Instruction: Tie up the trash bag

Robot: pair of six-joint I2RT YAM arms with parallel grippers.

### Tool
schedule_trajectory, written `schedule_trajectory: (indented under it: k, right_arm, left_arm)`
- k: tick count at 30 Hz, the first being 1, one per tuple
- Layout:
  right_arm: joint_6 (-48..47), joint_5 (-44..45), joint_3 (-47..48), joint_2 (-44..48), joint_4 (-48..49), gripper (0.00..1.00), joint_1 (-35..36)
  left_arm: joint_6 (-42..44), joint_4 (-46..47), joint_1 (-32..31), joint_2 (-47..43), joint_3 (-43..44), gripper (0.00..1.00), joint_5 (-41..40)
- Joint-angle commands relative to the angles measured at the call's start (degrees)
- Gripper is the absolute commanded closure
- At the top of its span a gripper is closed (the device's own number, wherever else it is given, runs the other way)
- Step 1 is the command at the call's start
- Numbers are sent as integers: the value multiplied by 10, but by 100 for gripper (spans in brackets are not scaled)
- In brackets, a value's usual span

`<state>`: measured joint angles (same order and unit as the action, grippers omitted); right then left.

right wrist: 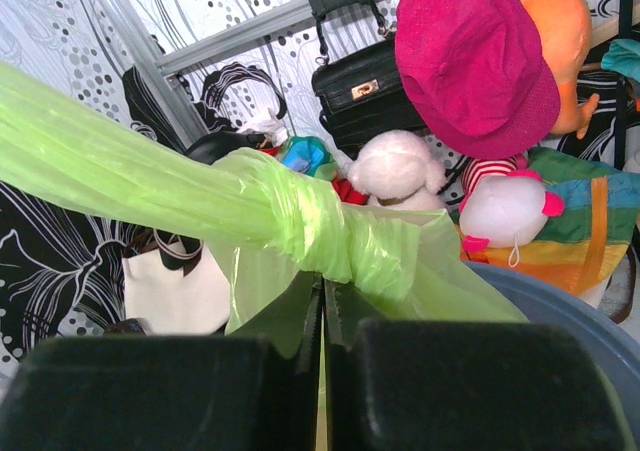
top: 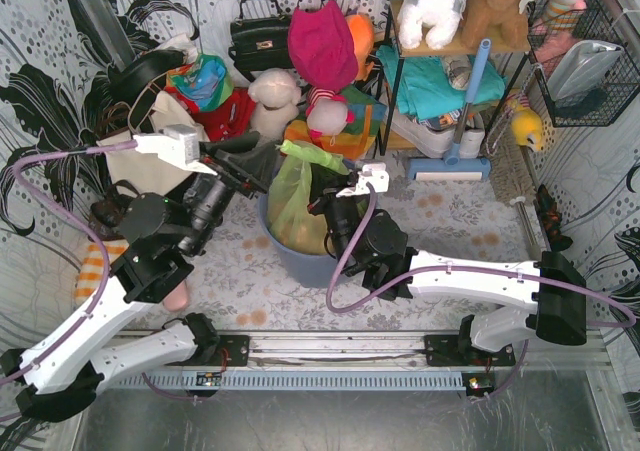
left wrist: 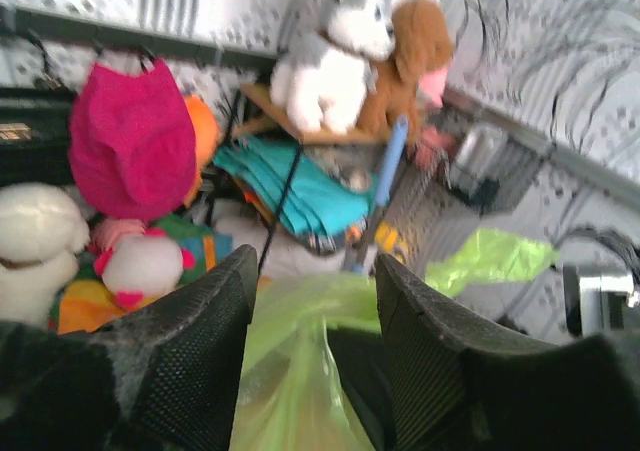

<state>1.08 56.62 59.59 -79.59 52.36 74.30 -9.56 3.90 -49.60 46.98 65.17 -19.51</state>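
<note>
my left claw [left wrist: 314, 271]: spread, trash bag [left wrist: 300, 371] film loose beyond the gap | my right claw [right wrist: 322, 316]: clenched on bag film below its bunched neck

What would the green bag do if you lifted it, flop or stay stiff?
Probably flop: the bag is thin, wrinkled film bunched at a knot. Likely light, as only crumpled paper seems to show through. It might tear if yanked hard.
</note>
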Motion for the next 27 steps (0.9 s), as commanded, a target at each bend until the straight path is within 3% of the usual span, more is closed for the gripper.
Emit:
schedule_trajectory:
  k: [1,4,7,19,23,27]
  right_arm:
    - [-11,12,-3,13,28,100,-3]
    - [-6,12,-4,19,23,100,-3]
    - [0,12,-4,21,15,100,-3]
    - [23,8,-1,29,-8,100,-3]
    - [31,6,0,30,-16,100,-3]
    - [37,8,-2,29,-19,100,-3]
  left_arm:
    - [-25,-79,4,11,14,42,88]
    - [-56,-114,4,17,22,50,141]
    - [-76,-116,4,12,7,51,154]
    - [-97,-128,10,63,-5,53,89]
    - [-102,-126,16,80,-2,61,88]
    - [-102,-131,18,82,0,86,87]
